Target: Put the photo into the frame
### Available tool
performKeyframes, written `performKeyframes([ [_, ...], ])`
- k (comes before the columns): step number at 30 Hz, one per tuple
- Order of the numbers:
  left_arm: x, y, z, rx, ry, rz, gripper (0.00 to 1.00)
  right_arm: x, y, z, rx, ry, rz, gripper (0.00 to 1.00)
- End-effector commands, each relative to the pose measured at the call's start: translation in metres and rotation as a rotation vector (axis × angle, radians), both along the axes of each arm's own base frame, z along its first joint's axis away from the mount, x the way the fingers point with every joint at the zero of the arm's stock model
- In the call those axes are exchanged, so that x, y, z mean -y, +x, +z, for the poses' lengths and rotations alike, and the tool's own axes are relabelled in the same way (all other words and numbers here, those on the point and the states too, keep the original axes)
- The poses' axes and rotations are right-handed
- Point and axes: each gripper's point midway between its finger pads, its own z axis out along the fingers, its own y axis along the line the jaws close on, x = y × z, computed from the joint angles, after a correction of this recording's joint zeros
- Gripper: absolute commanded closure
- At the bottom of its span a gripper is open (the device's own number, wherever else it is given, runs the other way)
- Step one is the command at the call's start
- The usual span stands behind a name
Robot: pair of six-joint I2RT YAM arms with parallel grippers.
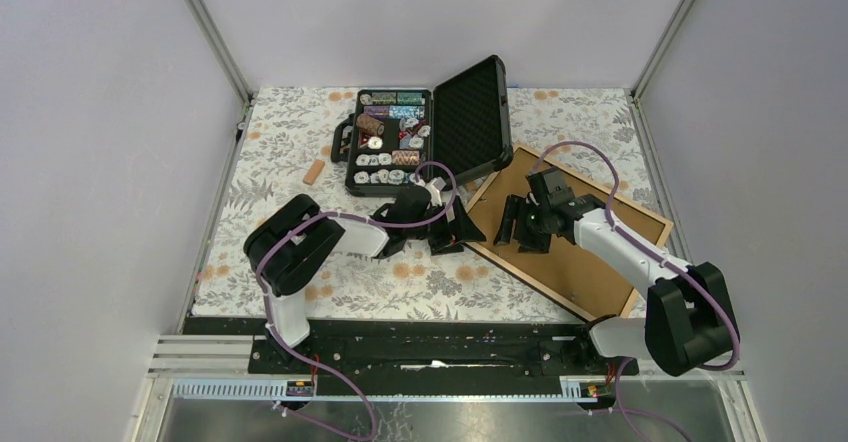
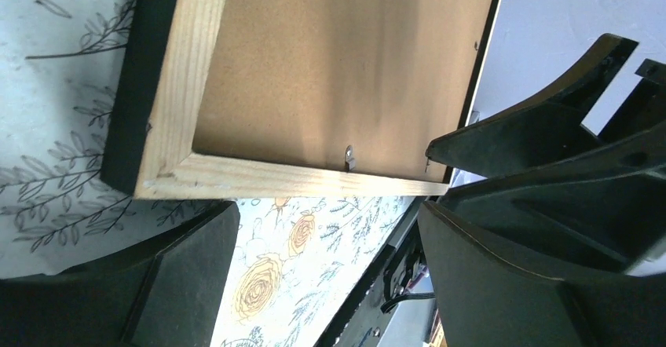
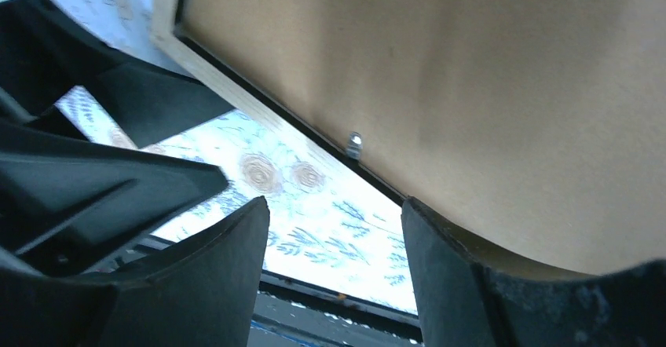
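Note:
The frame lies back side up on the right half of the table, with a light wood rim around a brown backing board. A small metal tab sits at the board's edge, and the same tab shows in the right wrist view. My left gripper is open just off the frame's left corner, with only floral cloth between its fingers. My right gripper hovers open over the board's left part, facing the left gripper. One right finger sits close against the board. The photo is out of view.
An open black case of poker chips stands at the back centre, its lid leaning over the frame's far corner. A small tan block lies left of the case. A floral cloth covers the table.

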Motion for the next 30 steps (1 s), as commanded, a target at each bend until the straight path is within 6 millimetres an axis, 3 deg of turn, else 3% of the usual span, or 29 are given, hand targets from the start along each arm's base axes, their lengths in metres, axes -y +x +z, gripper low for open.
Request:
performKeyframes([
  [1,-0.004,0.001,0.012,0.059,-0.003,-0.003,0.1,0.023,-0.017,-0.012,-0.081,-0.132,-0.017,0.29],
  [6,0.008,-0.001,0.005,0.024,-0.025,-0.019,0.1,0.036,-0.022,-0.02,-0.086,-0.18,-0.094,0.22],
  [16,0.055,0.02,-0.001,0.094,0.053,-0.038,0.12,0.039,-0.052,-0.04,-0.126,-0.125,-0.158,0.22],
  [23,0.08,0.053,-0.019,0.183,0.182,-0.063,0.12,0.007,-0.044,-0.04,-0.085,0.119,-0.259,0.24],
  [26,0.079,0.054,-0.01,0.22,0.2,-0.086,0.1,0.027,-0.03,-0.046,-0.041,-0.011,-0.297,0.25],
  [30,0.066,0.034,0.015,0.243,0.153,-0.123,0.08,0.049,-0.021,-0.056,-0.051,-0.172,-0.318,0.31],
])
